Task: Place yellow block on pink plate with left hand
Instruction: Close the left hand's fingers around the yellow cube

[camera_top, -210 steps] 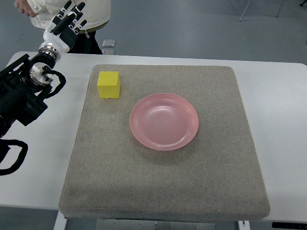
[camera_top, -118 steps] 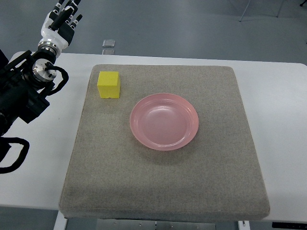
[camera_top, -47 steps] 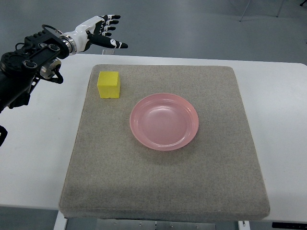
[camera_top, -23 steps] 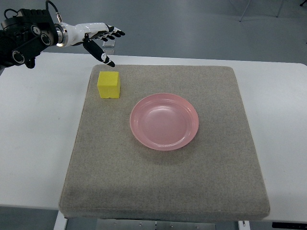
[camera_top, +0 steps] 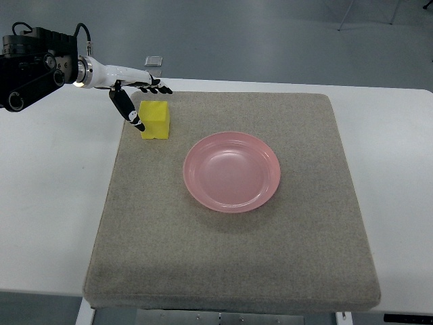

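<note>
We begin at the left edge, where the black left arm enters and ends in the white-and-black fingered left hand [camera_top: 135,95]. Its fingers are spread apart and hold nothing: the thumb [camera_top: 128,112] reaches down beside the left face of the small yellow cube-shaped block [camera_top: 155,119], while the other fingers fan out just behind the block's far edge. Whether the thumb touches the block we cannot tell.

The block rests flat on the grey felt-like mat [camera_top: 230,271] near its far left corner, and the mat lies on the white table [camera_top: 47,203]. We judge the step in hand to be the approach to the grasp; the block is not yet gripped.

To do this step well, we bring the hand down so that the thumb and the opposing fingers bracket two opposite faces of the block, and we centre the palm over it before closing. We close evenly, since a one-sided push is likely to slide the block across the mat.

To the right, near the mat's middle, sits the round shallow pink plate [camera_top: 203,196], well apart from the block. After lifting clear, we carry the block right and toward the near side, then lower it onto the plate's flat centre before releasing
</note>
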Motion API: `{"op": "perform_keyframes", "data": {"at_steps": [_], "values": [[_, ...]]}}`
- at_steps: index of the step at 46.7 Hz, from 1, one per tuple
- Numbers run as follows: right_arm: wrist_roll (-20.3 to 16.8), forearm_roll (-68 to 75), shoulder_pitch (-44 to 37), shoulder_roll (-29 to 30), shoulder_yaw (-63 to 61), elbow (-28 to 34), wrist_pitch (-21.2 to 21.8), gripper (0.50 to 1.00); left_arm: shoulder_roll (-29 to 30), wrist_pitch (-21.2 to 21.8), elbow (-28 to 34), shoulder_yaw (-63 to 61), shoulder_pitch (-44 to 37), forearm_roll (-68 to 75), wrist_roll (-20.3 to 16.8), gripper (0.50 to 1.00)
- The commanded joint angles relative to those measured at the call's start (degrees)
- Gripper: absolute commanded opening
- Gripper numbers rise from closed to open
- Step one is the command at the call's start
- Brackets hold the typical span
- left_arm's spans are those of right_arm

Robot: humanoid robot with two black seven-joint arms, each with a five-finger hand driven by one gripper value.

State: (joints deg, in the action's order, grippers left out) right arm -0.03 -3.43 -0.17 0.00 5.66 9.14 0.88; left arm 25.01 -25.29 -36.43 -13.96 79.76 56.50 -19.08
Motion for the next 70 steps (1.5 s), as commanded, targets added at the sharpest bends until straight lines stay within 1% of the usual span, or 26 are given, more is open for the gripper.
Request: {"op": "perform_keyframes", "data": {"at_steps": [1,10,20,26,39,46,57,66,70], "values": [[-0.06,0.0,0.0,0.0,-0.03,0.0,0.0,0.924,-0.13,0.32,0.04,0.08,0.04,-0.07,0.01,0.981],[-0.06,0.0,0.0,0.0,-0.03,0.0,0.0,0.924,-0.31,0.41,0.4,-0.01,-0.75,0.02,0.01,0.981],[-0.06,0.0,0.0,0.0,0.06,0.0,0.0,0.924,-0.92,3.57,1.19,0.08,-1.89,-0.16,0.01,0.984],[-0.06,0.0,0.0,0.0,-0.03,0.0,0.0,0.924,-2.07,3.66,1.36,0.08,-2.24,-0.77,0.01,0.986],[0.03,0.0,0.0,0.0,-0.03,0.0,0.0,0.924,-2.33,3.75,1.98,0.43,-2.59,-0.6,0.01,0.988],[-0.06,0.0,0.0,0.0,-0.03,0.0,0.0,0.924,-3.65,3.66,3.47,-0.1,-2.68,0.02,0.01,0.969],[-0.06,0.0,0.0,0.0,-0.03,0.0,0.0,0.924,-5.84,3.58,5.14,-0.36,-2.68,0.19,0.01,0.966],[-0.06,0.0,0.0,0.0,-0.03,0.0,0.0,0.924,-7.69,3.58,5.58,-5.02,-1.98,0.37,0.01,0.96],[-0.06,0.0,0.0,0.0,-0.03,0.0,0.0,0.924,-8.22,3.58,5.84,-5.11,-1.98,1.33,-0.08,0.956]]}}
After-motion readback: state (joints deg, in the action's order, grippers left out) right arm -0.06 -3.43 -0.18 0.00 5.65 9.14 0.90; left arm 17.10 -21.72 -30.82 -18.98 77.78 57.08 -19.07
